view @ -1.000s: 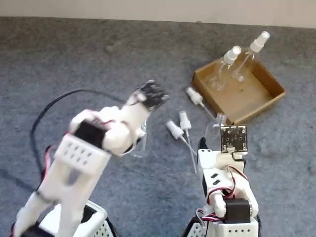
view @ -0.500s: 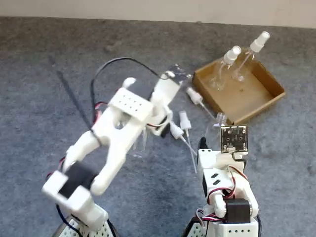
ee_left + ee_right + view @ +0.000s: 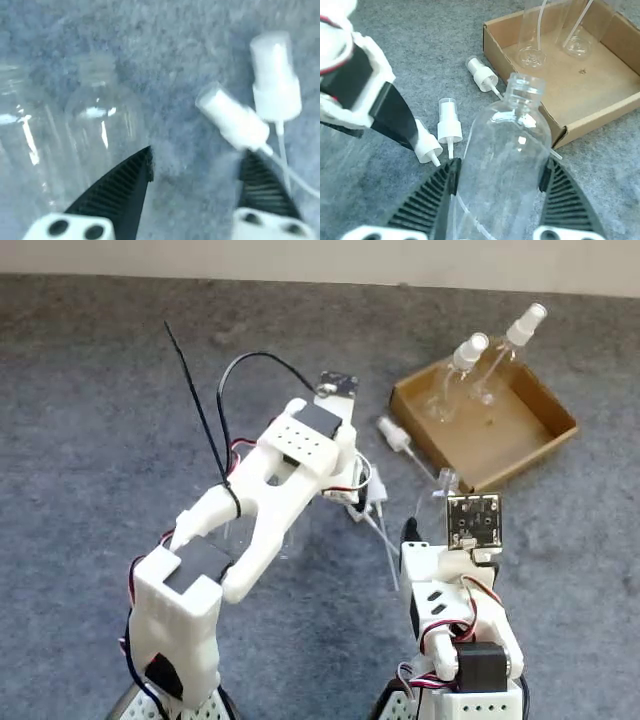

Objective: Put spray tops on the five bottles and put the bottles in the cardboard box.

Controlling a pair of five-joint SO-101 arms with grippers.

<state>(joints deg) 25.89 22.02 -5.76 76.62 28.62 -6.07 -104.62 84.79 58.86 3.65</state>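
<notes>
On the carpet, high view: the left arm is stretched forward with its elbow raised and wrist tipped down. The left gripper (image 3: 358, 500) is over the loose tops, with the far top (image 3: 375, 485) just beside it.
Right arm: folded low by its base. The right gripper (image 3: 440, 505) holds the bottle (image 3: 445, 485) upright, just short of the box (image 3: 530, 458).
Box contents: two capped bottles (image 3: 455, 380) standing inside, well beyond both grippers.
Third top (image 3: 395, 433): between the left gripper and the box, apart from both.
Left wrist view, left gripper (image 3: 197, 175): released, jaws spread wide with nothing between them.
Near top (image 3: 232, 120): lying on its side just ahead of one finger, its tube running past that finger.
Far top (image 3: 275, 70): just beyond the near top.
Bare bottles (image 3: 100, 110): ahead of the other finger, close to it.
Right wrist view, right gripper (image 3: 497, 185): clenched on the bottle (image 3: 505, 145), whose neck is open and uncapped.
Near top (image 3: 427, 145): ahead and to one side, touching the left gripper's black finger (image 3: 395, 117).
Far top (image 3: 449, 127): just beside the near top.
Third top (image 3: 482, 75): farther ahead, near the box (image 3: 600, 117).
Step judged: picking up a top for the held bottle.
Method advised: centre the jaws on the near top's white head, not its thin tube. Shift away from the bare bottles before closing. Grip so the tube hangs free to enter the neck. The right arm should hold the bottle upright.
</notes>
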